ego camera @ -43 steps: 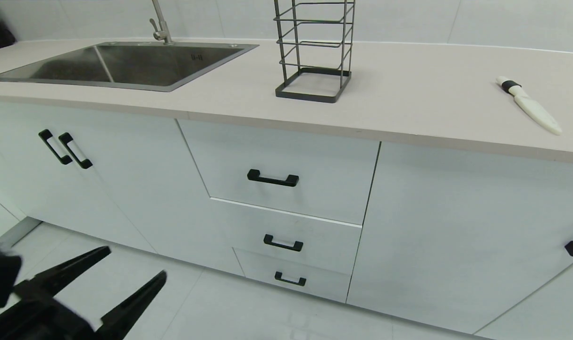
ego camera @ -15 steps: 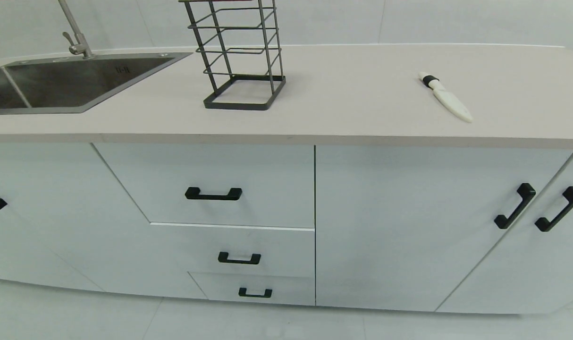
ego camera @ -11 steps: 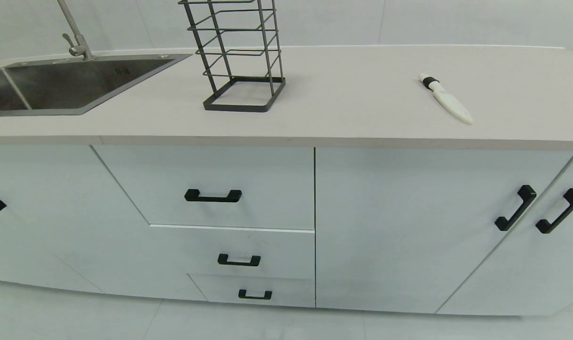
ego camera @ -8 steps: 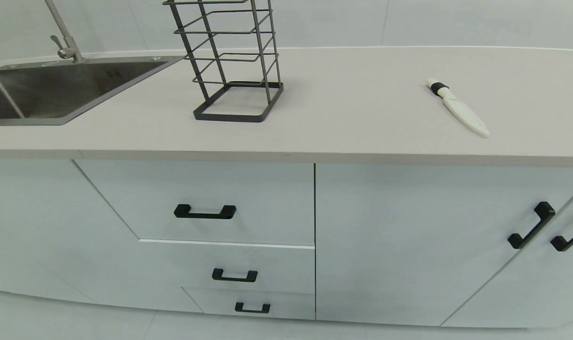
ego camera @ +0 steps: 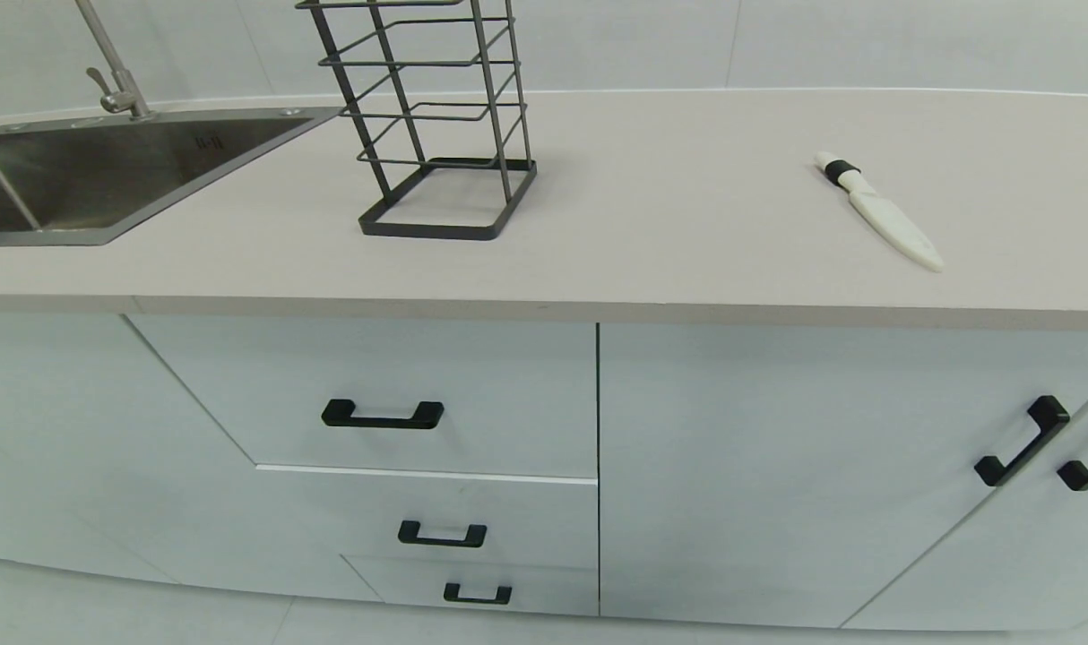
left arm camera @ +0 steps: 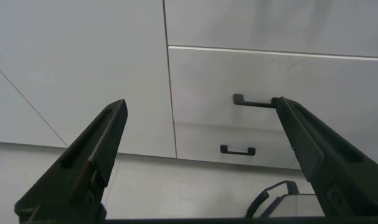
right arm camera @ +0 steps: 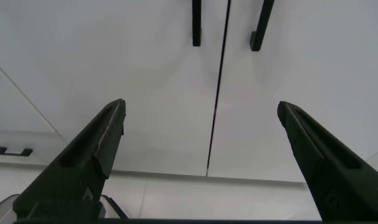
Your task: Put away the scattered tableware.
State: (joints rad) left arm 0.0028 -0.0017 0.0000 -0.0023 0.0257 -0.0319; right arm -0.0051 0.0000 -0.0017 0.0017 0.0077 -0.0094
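Note:
A white knife [ego camera: 880, 210] with a black band on its handle lies on the beige countertop [ego camera: 669, 215] at the right. A black wire rack [ego camera: 436, 116] stands upright on the counter left of centre, nothing in it. My left gripper [left arm camera: 198, 109] is open, held low in front of the drawer fronts, with nothing between its fingers. My right gripper [right arm camera: 201, 112] is open too, facing the cabinet doors, and holds nothing.
A steel sink [ego camera: 105, 170] with a tap [ego camera: 109, 67] is set into the counter at the far left. Below the counter are three stacked drawers with black handles [ego camera: 383, 415], and cabinet doors with black handles [ego camera: 1021, 442] at the right.
The head camera has moved closer to the counter and panned right, so the rack, sink and knife sit lower and further left. The left gripper has left the head view.

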